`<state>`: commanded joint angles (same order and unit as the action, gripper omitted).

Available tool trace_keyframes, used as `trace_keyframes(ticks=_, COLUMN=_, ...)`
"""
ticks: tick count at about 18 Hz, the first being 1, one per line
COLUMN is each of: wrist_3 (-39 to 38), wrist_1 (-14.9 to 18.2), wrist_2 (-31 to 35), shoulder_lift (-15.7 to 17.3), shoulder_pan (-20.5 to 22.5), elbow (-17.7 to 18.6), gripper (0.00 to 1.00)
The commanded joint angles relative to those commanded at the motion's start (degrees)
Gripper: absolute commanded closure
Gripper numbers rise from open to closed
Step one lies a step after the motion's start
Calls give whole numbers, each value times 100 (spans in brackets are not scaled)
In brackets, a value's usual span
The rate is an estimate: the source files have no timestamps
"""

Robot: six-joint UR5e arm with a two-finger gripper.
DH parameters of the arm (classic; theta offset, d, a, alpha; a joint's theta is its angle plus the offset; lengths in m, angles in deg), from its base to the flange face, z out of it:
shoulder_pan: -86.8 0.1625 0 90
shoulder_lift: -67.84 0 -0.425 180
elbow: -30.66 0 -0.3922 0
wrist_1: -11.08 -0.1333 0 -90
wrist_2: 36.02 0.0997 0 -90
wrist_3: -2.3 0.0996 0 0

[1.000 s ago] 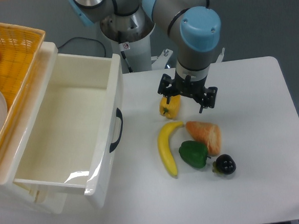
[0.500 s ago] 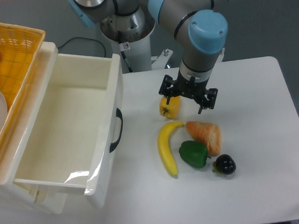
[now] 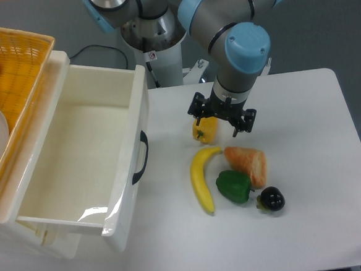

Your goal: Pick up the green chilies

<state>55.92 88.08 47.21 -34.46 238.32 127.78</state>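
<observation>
hanging over the yellow pepper (image 3: 205, 129) with fingers spread wide, gripper (image 3: 222, 116) (nothing held), well apart from the green chilies (image 3: 234, 187) beside the banana (image 3: 202, 178).

The green chilies (image 3: 234, 186), low in the middle of the frame, are a glossy dark green. Left of them the banana (image 3: 203, 179) is bright yellow, and above it the pepper (image 3: 205, 130) is a deeper yellow. The bread-like piece (image 3: 247, 164) is orange-tan, and the small round fruit (image 3: 271, 198) at lower right is purple-black. The gripper (image 3: 222, 116) is black, under an arm (image 3: 236, 51) of grey with light-blue caps. The table (image 3: 306, 164) is white, the drawer (image 3: 77, 161) at left is cream with a dark handle (image 3: 142, 157), and the woven basket (image 3: 15, 79) at upper left is orange-yellow.
</observation>
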Motion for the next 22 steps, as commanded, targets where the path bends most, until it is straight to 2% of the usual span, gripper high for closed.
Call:
trace_keyframes(ticks=2, wrist_3=-166, wrist_1=-158, wrist_2=-96, shoulder_lift=-18, shoulder_pan=150, elbow=0, gripper=0)
trace_keyframes(ticks=7, wrist_3=-1290, wrist_1=-220, wrist_2=-246, shoulder_lift=-298, shoulder_pan=379, elbow=-123, gripper=0)
trace_keyframes(ticks=12, wrist_3=-2678, wrist_1=-843, wrist_2=-255, shoulder_lift=-606, shoulder_pan=344, elbow=-290, gripper=0)
trace_keyframes(ticks=16, wrist_3=-3391, wrist_1=-1134, wrist_2=-264, shoulder_lift=-826, shoulder_pan=300, elbow=-316, gripper=0)
trace_keyframes(ticks=19, wrist_3=-3892, wrist_1=-1283, wrist_2=-290, shoulder_lift=-1019, shoulder_pan=221, elbow=-316, gripper=0)
trace_keyframes(ticks=22, wrist_3=-4078, wrist_1=-1301, wrist_2=-290, shoulder_lift=-1098, shoulder_pan=177, elbow=-316, gripper=0)
